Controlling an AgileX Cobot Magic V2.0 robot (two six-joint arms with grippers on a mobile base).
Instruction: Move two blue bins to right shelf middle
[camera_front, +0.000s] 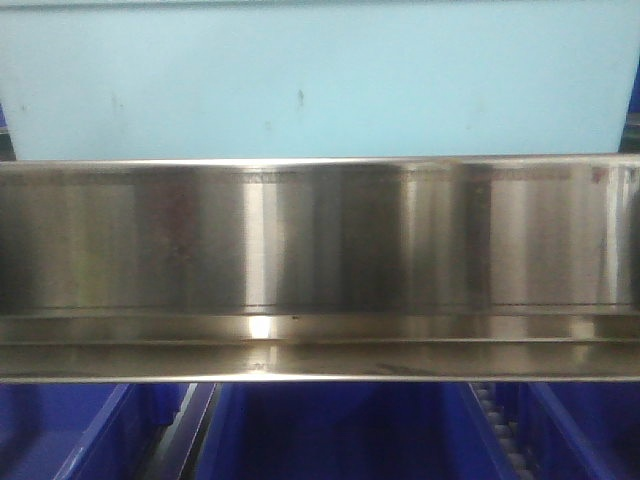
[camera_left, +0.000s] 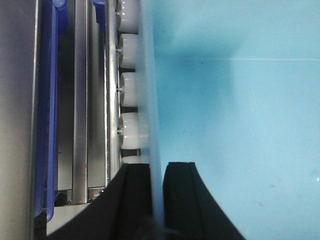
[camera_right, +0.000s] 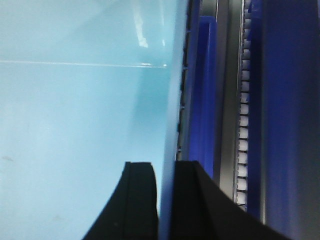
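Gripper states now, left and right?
Left gripper: closed on the wall of the pale blue bin.
Right gripper: closed on the pale blue bin's wall too.

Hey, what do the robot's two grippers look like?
Both the left gripper and right gripper show two matte black fingers with flat inner faces and outer edges flaring in a curve toward the base. No cables or markings are visible.

The bin (camera_front: 300, 80) is pale cyan, the rail (camera_front: 320, 240) streaky silver-grey.
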